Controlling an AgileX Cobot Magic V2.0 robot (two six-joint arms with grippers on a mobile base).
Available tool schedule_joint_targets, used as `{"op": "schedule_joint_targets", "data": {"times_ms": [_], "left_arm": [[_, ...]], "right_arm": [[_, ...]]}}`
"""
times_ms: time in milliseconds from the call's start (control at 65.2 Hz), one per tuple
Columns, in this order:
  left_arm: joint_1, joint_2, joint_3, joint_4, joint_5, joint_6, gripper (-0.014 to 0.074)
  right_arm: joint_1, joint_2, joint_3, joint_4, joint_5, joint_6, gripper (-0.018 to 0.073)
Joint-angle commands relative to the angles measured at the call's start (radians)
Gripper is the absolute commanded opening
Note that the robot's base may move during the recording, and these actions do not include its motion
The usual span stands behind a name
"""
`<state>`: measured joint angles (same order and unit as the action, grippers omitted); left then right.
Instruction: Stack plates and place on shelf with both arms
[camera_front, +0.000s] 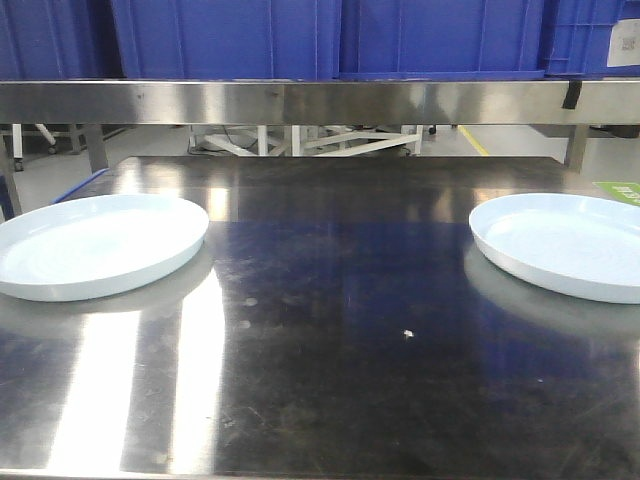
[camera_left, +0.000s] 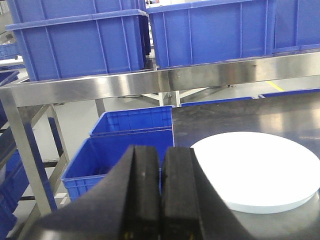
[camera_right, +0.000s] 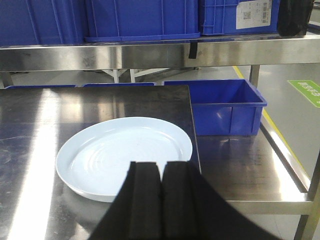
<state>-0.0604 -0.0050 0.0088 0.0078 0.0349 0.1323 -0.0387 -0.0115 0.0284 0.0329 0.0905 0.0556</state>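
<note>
Two pale bluish-white plates lie flat on the steel table (camera_front: 330, 300), far apart. The left plate (camera_front: 95, 245) sits at the table's left edge; in the left wrist view this plate (camera_left: 255, 170) glares white, to the right of my left gripper (camera_left: 161, 152). The right plate (camera_front: 565, 243) is at the right edge; in the right wrist view this plate (camera_right: 122, 155) lies just ahead of my right gripper (camera_right: 160, 166). Both grippers are shut with nothing between the black pads, above and short of the plates. Neither gripper shows in the front view.
A steel shelf (camera_front: 320, 100) runs above the table's back and carries blue crates (camera_front: 330, 35). More blue crates stand on the floor left of the table (camera_left: 120, 145) and on a lower steel ledge to the right (camera_right: 225, 105).
</note>
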Motion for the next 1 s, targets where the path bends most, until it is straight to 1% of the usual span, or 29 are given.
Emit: {"op": "schedule_joint_targets", "data": {"times_ms": [0, 292, 338, 399, 430, 537, 598, 721, 844, 982], "left_arm": [[0.002, -0.019, 0.002, -0.008, -0.080, -0.007, 0.0082], [0.002, -0.019, 0.002, -0.008, -0.088, -0.002, 0.0082], [0.002, -0.019, 0.002, -0.041, -0.105, -0.007, 0.0082], [0.002, -0.019, -0.005, -0.109, -0.115, -0.007, 0.0082], [0.004, -0.017, -0.010, -0.123, -0.115, -0.007, 0.0082], [0.004, -0.002, -0.041, -0.129, -0.101, -0.007, 0.0082], [0.004, 0.021, -0.073, -0.129, -0.067, -0.007, 0.0082], [0.004, 0.103, -0.176, -0.129, 0.002, -0.007, 0.0083], [0.004, 0.247, -0.301, -0.124, 0.101, -0.007, 0.0085], [0.004, 0.451, -0.406, -0.124, 0.115, -0.007, 0.0085]], "right_arm": [[-0.003, -0.019, 0.001, -0.011, -0.091, -0.002, 0.0053], [-0.003, -0.019, 0.001, -0.011, -0.091, -0.002, 0.0053], [-0.003, -0.019, 0.001, -0.011, -0.091, -0.002, 0.0053], [-0.003, -0.019, 0.001, -0.011, -0.091, -0.002, 0.0053], [-0.003, -0.019, 0.001, -0.011, -0.091, -0.002, 0.0053], [-0.003, -0.019, 0.001, -0.011, -0.091, -0.002, 0.0053], [-0.003, -0.019, 0.001, -0.011, -0.091, -0.002, 0.0053], [-0.003, -0.019, 0.001, -0.011, -0.091, -0.002, 0.0053], [-0.003, -0.019, 0.001, -0.011, -0.091, -0.002, 0.0053], [-0.003, -0.019, 0.001, -0.011, -0.091, -0.002, 0.0053]]}}
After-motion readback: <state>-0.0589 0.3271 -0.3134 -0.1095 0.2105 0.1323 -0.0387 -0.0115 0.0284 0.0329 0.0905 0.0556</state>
